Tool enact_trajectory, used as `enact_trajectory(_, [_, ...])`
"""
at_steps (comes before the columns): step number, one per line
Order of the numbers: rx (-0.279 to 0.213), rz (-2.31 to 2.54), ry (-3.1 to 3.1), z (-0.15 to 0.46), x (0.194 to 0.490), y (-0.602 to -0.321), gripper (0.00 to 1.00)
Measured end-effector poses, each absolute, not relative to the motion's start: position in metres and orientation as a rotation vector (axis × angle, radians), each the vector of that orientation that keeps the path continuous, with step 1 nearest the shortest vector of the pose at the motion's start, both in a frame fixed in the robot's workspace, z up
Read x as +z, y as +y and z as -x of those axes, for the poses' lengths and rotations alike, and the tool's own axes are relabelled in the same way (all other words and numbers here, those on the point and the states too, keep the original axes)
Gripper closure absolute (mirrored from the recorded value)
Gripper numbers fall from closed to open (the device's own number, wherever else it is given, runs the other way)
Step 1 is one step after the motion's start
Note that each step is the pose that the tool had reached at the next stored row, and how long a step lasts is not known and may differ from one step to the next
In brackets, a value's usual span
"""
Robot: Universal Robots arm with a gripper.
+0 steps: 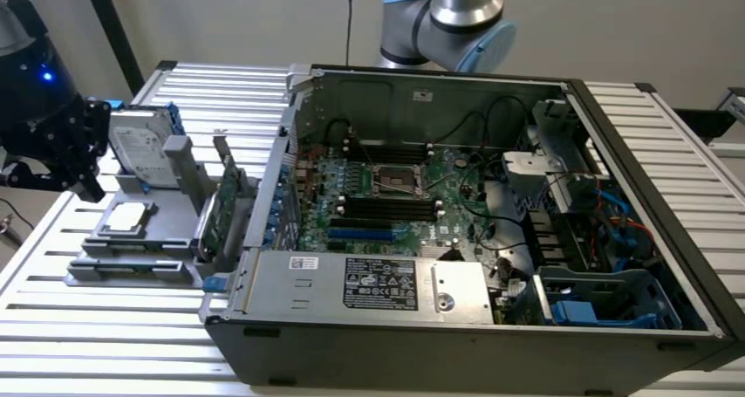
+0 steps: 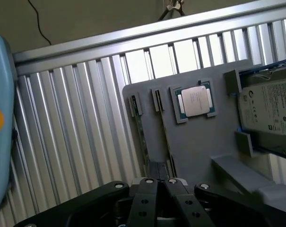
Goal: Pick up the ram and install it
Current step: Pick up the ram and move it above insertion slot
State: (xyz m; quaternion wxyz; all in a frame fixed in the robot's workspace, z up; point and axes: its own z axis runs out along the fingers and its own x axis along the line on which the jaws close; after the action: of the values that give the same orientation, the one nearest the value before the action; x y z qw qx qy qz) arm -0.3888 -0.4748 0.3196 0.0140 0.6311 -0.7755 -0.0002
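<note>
hovering with gripper (image 2: 160,171) pressed together, ram (image 2: 142,137) edge-on in holder (image 2: 204,142) just beyond.

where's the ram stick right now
The ram stands on edge in the grey holder's outer slot, beside the silver processor chip, just ahead of the gripper.

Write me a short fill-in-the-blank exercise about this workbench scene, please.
1. The grey holder stands to the exterior view's ____ of the computer case.
2. On the holder, the silver processor chip lies between the ram and the ____.
3. The case's side is ____, showing the motherboard.
4. The gripper is nearest to the ____, not the case.
Missing words: left; hard drive; open; holder.
</note>
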Motion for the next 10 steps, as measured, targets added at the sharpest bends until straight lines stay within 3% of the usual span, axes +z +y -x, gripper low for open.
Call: enact_trajectory(10, [0.001, -1.970, -2.413, 0.3889, 0.3195, -0.4747, 0.89])
